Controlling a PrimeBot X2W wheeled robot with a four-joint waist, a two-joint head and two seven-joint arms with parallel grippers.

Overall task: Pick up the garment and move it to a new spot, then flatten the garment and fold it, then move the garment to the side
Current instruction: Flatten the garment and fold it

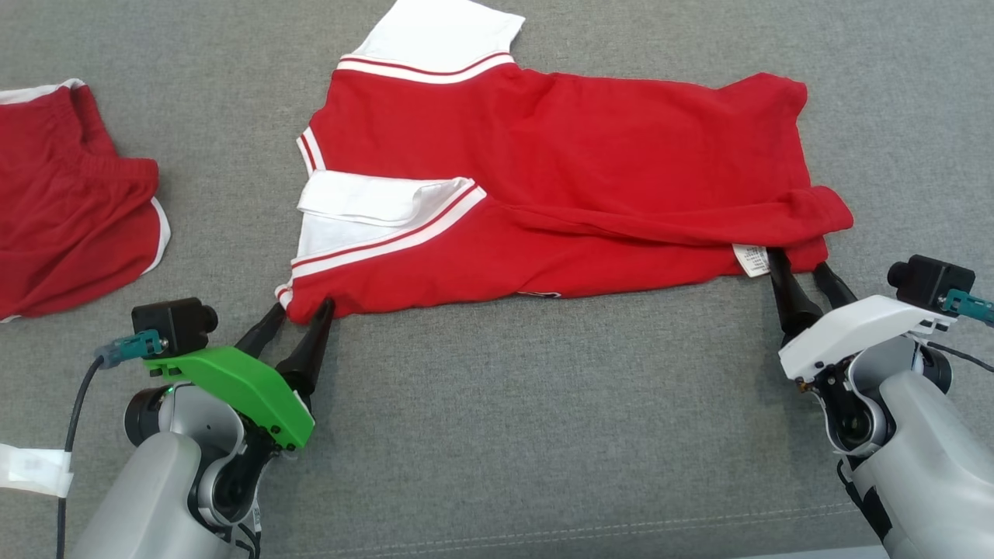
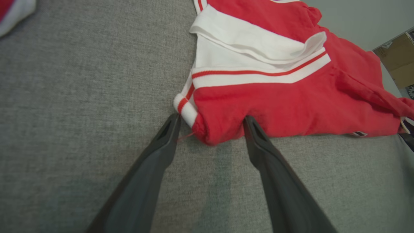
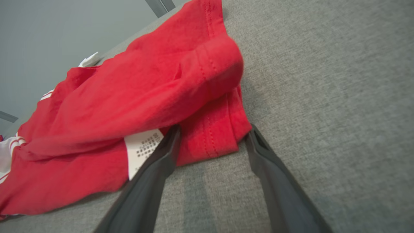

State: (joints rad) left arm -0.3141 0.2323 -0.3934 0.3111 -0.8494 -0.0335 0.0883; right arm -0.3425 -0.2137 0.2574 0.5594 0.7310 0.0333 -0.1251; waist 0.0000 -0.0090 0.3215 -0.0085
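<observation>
Black fingers of the left end effector point(image 1: 304, 305) stand spread wide, one on each side of the near left corner of the red shirt point(image 1: 590, 155), gripping nothing. In the left wrist view the left end effector point(image 2: 211, 117) has its tips touching the cloth edge, one at the striped cuff point(image 2: 185, 105), the other against the red hem.

The right end effector point(image 1: 797, 259) is also spread wide and not closed on anything, at the shirt's near right corner. In its own wrist view the right end effector point(image 3: 214, 127) has one finger lying across the white care label point(image 3: 142, 150) and the other just beside the hem corner.

The red shirt point(image 3: 129, 97) lies across the middle of the grey fabric surface point(image 1: 497, 404), its near side doubled over in a long fold and a white sleeve point(image 1: 365, 200) folded on top. Red shorts point(image 1: 70, 210) lie well apart at the far left. A cardboard box point(image 2: 396, 58) shows beyond the surface in the left wrist view.
</observation>
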